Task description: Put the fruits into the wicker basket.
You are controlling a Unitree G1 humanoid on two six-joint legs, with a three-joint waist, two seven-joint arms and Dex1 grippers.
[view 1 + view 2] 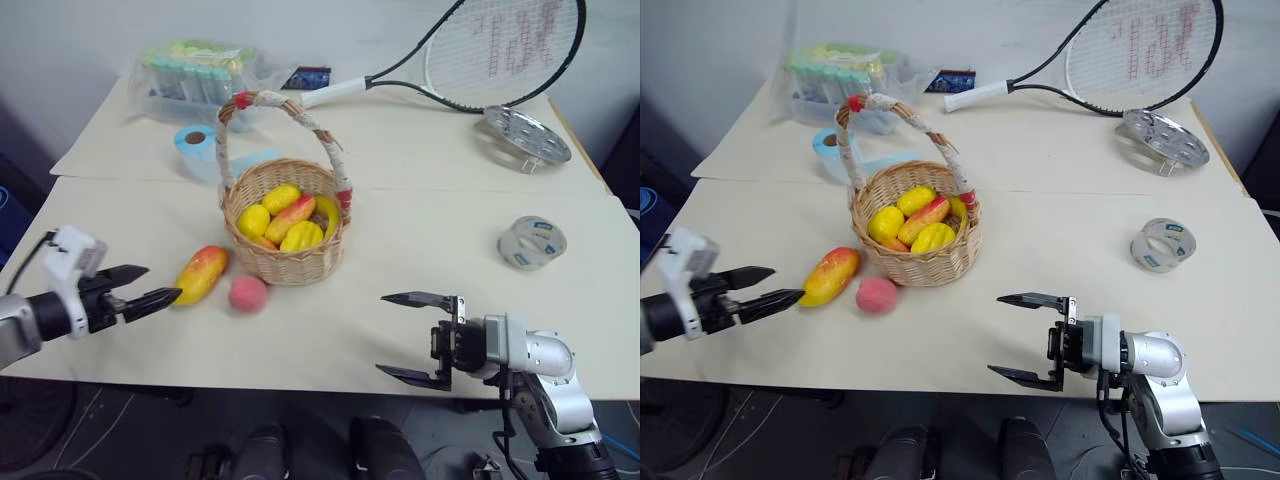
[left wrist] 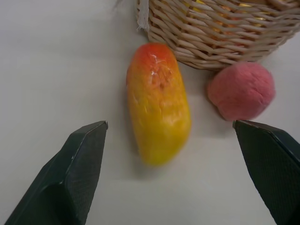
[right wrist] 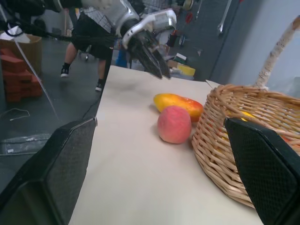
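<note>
Two fruits: mango (image 1: 200, 275) and peach (image 1: 248, 294) lie on the table (image 1: 420, 230), outside the basket (image 1: 285, 262).
Left end effector (image 1: 150, 285): fingers spread wide, empty, pointing at the mango from the table's left edge.
Mango: just ahead of the left end effector's tips, apart from them; in the left wrist view it lies between the two fingers' lines, red end toward the basket.
Peach: just past the mango as seen from the left end effector, near the basket's wall, not touching the mango.
Basket: beyond both fruits from the left end effector, upright, handle (image 1: 285, 115) arched over it; small yellow fruits (image 1: 285, 220) and one red-yellow piece sit inside.
Right end effector (image 1: 415, 337): fingers wide apart, empty, pointing left across the front of the table, well apart from the fruits.
Right wrist view: peach (image 3: 174, 123) and mango (image 3: 178, 104) lie between its fingers' lines, basket (image 3: 243, 136) to one side, left end effector (image 3: 152, 56) beyond them.
Far from both end effectors: tape roll (image 1: 532, 242), racket (image 1: 470, 60), metal disc (image 1: 522, 135), blue roll (image 1: 195, 140), plastic bag (image 1: 200, 75).
</note>
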